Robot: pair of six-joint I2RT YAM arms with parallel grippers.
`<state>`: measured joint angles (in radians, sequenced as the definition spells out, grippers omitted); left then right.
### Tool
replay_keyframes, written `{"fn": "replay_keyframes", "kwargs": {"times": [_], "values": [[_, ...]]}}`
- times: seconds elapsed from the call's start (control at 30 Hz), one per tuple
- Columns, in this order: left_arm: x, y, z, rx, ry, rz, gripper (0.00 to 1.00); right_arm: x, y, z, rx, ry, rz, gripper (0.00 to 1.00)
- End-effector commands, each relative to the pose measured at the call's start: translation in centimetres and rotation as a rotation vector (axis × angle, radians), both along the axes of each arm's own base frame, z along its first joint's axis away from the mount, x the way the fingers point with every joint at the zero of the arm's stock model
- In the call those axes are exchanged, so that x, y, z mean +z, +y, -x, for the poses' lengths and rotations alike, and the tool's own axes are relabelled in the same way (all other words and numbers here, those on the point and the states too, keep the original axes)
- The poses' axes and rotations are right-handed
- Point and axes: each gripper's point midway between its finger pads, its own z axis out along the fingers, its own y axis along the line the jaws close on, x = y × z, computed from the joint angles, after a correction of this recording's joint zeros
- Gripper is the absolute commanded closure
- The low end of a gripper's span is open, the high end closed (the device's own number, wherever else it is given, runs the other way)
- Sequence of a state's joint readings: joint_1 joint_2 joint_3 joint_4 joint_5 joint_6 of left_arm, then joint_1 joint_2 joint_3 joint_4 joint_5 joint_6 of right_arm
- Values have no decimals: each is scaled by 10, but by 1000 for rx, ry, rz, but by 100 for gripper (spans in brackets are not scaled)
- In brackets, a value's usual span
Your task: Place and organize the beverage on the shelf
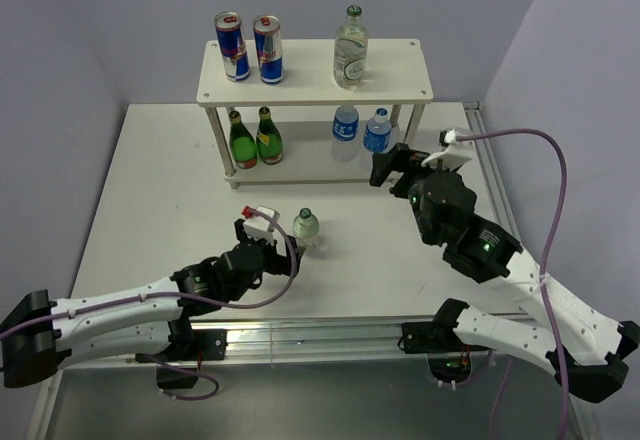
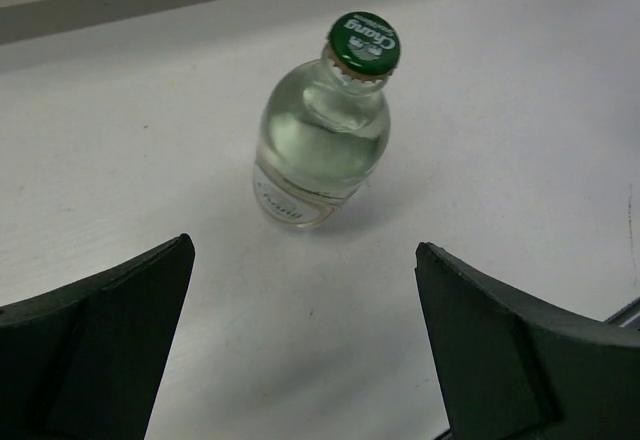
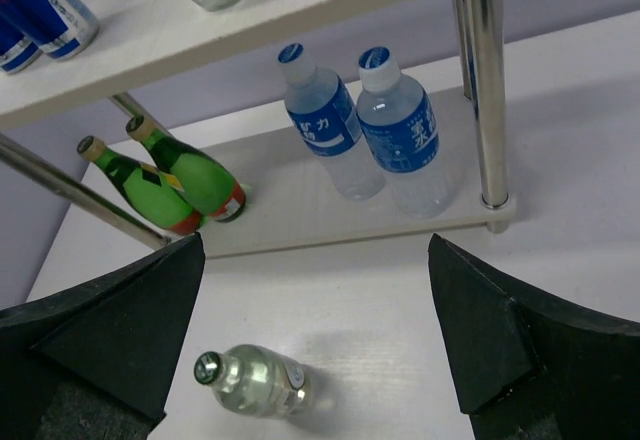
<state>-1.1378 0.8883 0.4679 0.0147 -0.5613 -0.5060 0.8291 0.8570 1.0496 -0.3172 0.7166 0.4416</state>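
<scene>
Almost done: cans (image 1: pixel 231 46), water bottles (image 1: pixel 377 132) and green bottles (image 1: pixel 243 141) are sitting on the shelf (image 1: pixel 310 68). The last clear bottle (image 2: pixel 325 135) is standing just ahead of the left gripper (image 2: pixel 310 360), which is gaping wide and empty. The right gripper (image 3: pixel 312 290) is hovering wide too.

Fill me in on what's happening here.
Two robot arms are stocking the shelf. Two cans and a clear bottle stand on top, two green bottles and two water bottles below. A loose clear bottle stands on the table before the open left gripper. The right gripper, open and empty, hovers by the shelf.
</scene>
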Motion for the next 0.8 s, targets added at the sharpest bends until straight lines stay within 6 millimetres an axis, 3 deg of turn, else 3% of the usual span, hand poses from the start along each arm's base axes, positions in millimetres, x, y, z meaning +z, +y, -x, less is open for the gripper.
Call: {"fn": "replay_keyframes", "kwargs": {"times": [0.0,0.17,0.47,0.73,0.77], "values": [[18,-26,-4,-48,-89,123,1,-14,-12,12,-32,21,-16,0],[-2,-42,-19,-23,-120,83,1,-32,-20,22,-22,37,-22,0],[-35,-69,-56,46,-158,-5,1,-47,-15,27,25,45,-29,0],[-53,-72,-94,132,-185,4,1,-59,-13,27,39,50,-18,0],[-57,-75,-97,139,-188,-6,6,-60,-14,28,35,48,-14,0]]}}
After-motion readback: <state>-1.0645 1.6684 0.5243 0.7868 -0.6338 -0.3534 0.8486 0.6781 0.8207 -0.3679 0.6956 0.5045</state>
